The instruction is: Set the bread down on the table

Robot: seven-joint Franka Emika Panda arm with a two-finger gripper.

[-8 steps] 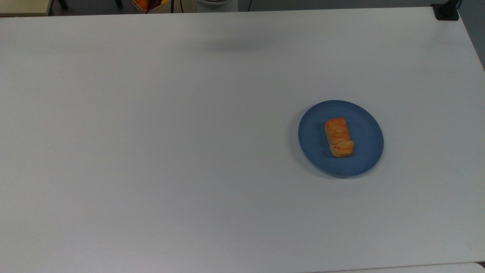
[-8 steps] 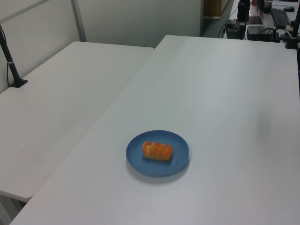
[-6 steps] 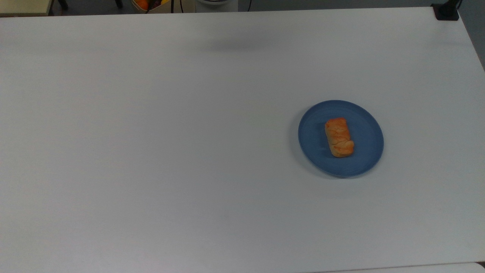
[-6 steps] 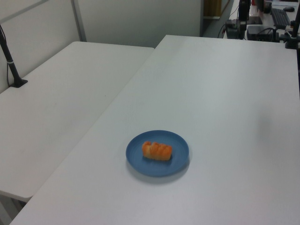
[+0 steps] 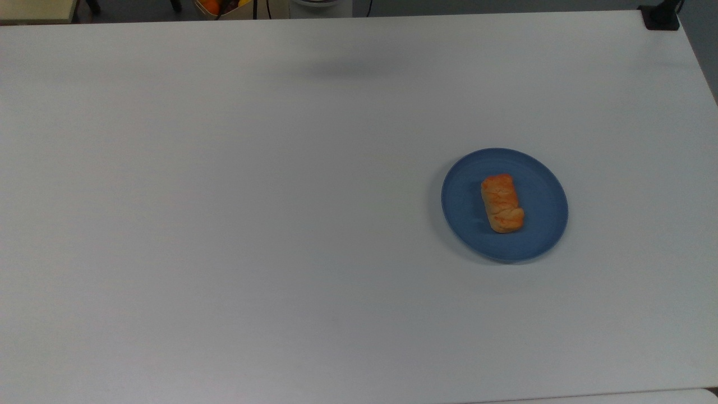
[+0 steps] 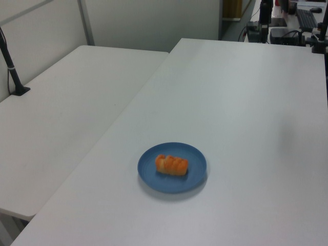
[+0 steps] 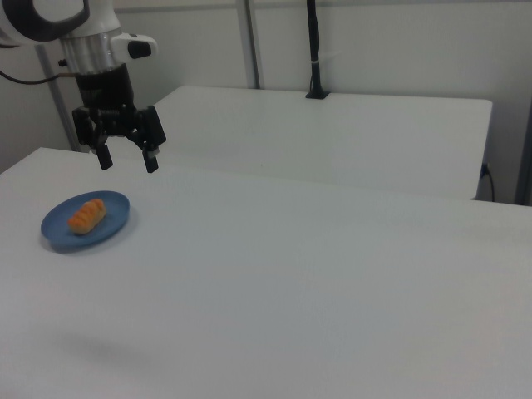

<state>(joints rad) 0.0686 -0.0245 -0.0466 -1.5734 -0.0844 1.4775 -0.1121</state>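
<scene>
In the top view, the bread (image 5: 502,202) lies lengthwise near the middle of the blue plate (image 5: 471,191), which sits toward the top view's right on the white table (image 5: 252,224); a faint shadow (image 5: 353,68) smudges the tabletop near the far edge, and neither roll nor plate has shifted from the frames a moment earlier. In the left view, the same roll (image 6: 171,165) rests on the plate (image 6: 195,174) in the near part of the table (image 6: 246,102), with a second white table (image 6: 61,118) standing to the left view's left; here too nothing has moved since half a second ago. In the right view, the gripper (image 7: 126,160) hangs above the table (image 7: 291,283), its two black fingers spread apart and holding nothing, up and to the right view's right of the plate (image 7: 112,223), where the bread (image 7: 86,214) lies clear of the fingers.
</scene>
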